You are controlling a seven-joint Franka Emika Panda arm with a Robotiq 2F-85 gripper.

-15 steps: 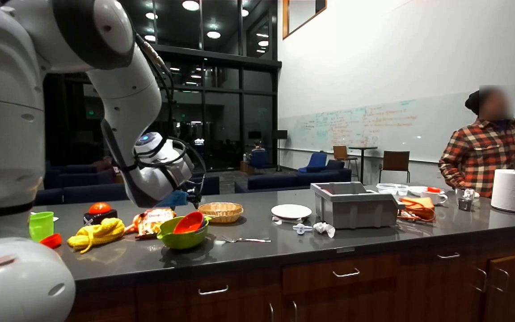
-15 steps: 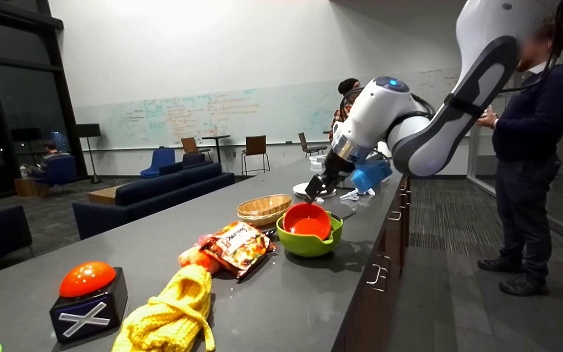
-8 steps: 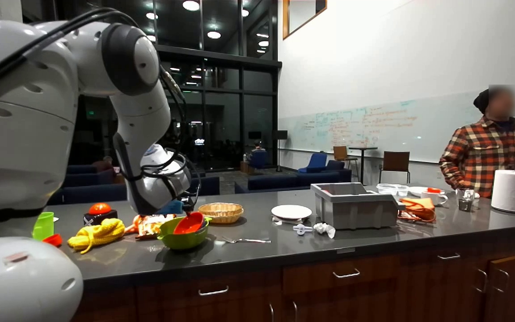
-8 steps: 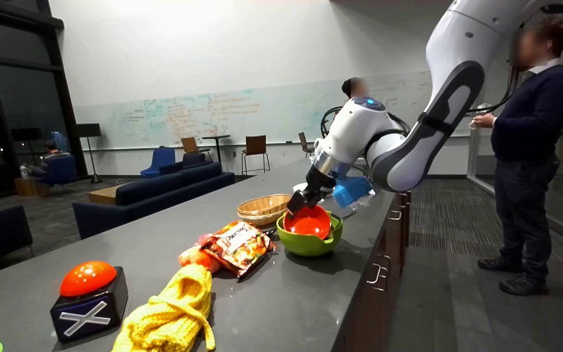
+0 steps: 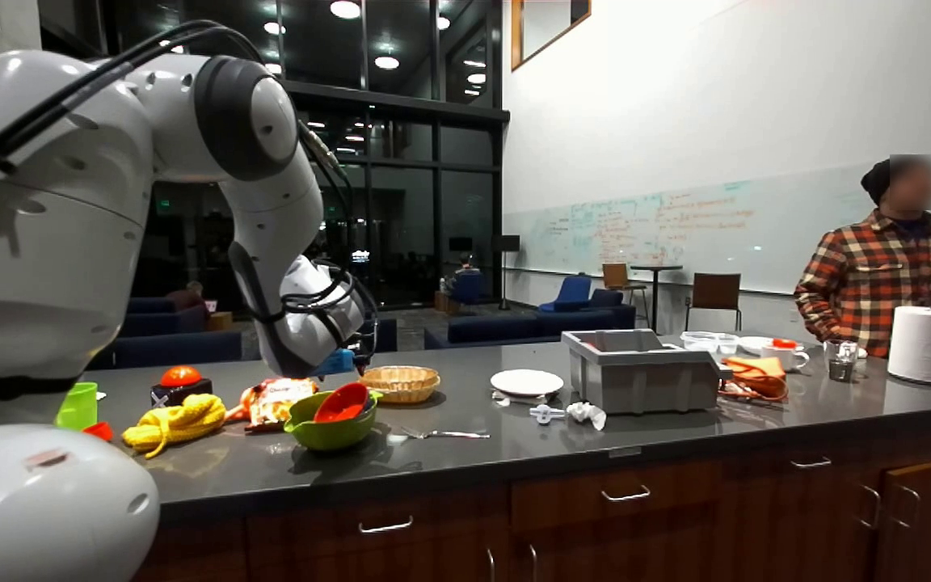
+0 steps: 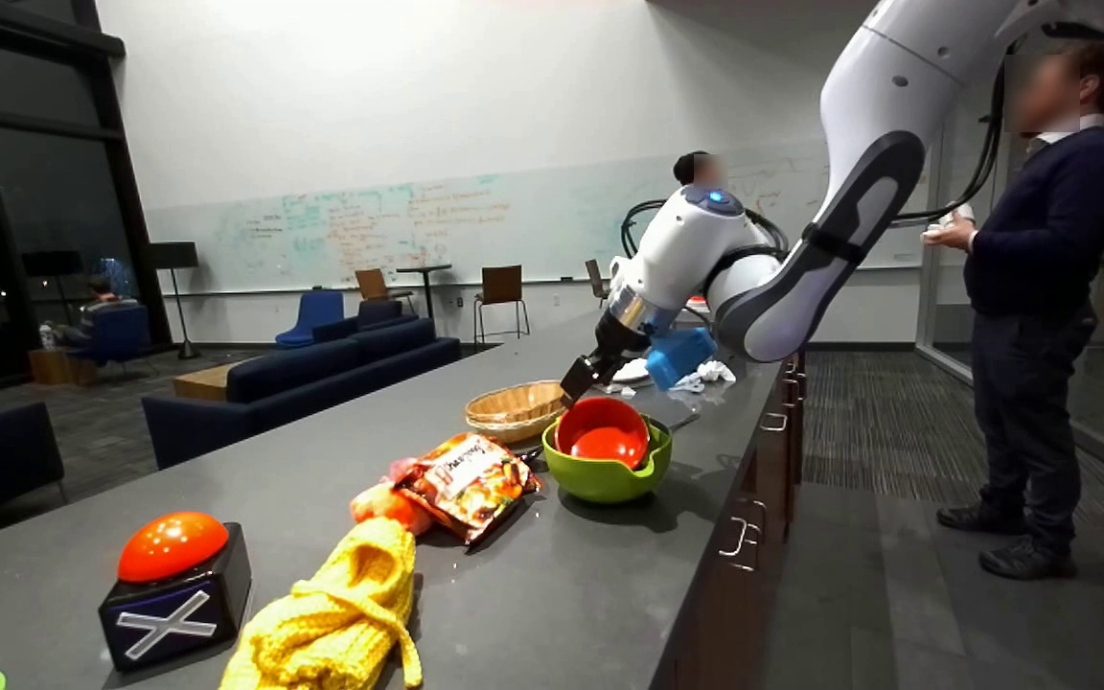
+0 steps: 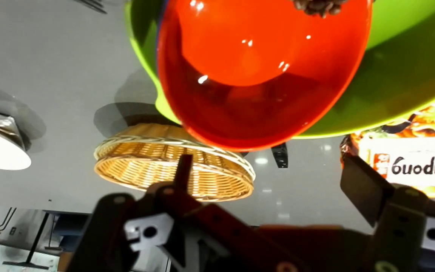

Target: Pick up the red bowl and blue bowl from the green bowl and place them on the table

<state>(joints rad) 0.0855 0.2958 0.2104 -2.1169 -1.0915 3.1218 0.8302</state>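
The red bowl sits tilted inside the lime-green bowl on the dark grey table. Both also show in an exterior view, the red bowl and the green bowl, and in the wrist view, the red bowl and the green bowl. A thin blue edge of the blue bowl shows along the red bowl's rim; the rest is hidden. My gripper is open and empty, its fingers wide apart. In an exterior view the gripper is just above the red bowl's far-left rim.
A wicker basket stands close behind the bowls. A snack packet lies beside them. A fork, a white plate and a grey bin stand further along. A brown clump shows at the red bowl.
My gripper came down and leftward to the red bowl's rim in an exterior view, then rose slightly and moved further left. The bowls have not moved.
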